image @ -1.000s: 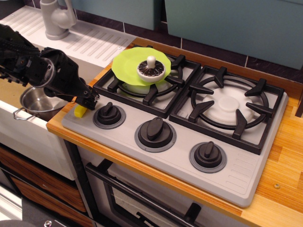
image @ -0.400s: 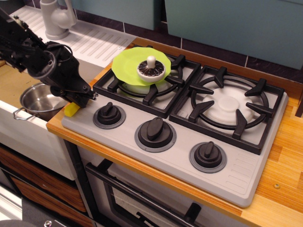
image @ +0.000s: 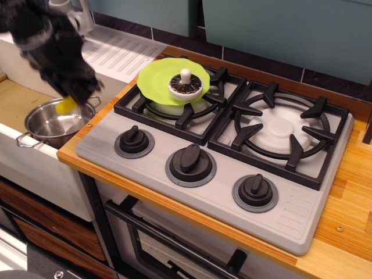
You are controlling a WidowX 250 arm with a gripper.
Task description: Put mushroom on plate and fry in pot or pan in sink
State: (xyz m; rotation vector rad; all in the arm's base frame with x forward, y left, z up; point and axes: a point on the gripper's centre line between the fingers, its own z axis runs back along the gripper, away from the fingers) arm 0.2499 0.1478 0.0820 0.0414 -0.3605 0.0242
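The mushroom (image: 185, 85) sits cap down, stem up, on the lime-green plate (image: 157, 81), which rests on the left burner grate. My gripper (image: 72, 99) is blurred, shut on the yellow fry (image: 66, 106), and holds it over the rim of the steel pot (image: 49, 125). The pot stands in the sink (image: 20, 102) at the left. The fry's upper part is hidden by the fingers.
A grey stove top (image: 232, 192) carries three black knobs (image: 190, 160) and a second burner grate (image: 283, 132) at the right. A grey tap (image: 70, 26) and a ribbed drainboard (image: 119, 52) lie behind the sink. A wooden counter (image: 349, 192) edges the stove.
My gripper has lifted the fry off the stove's front left corner and carried it left and up, over the pot in the sink. The mushroom and plate have not moved.
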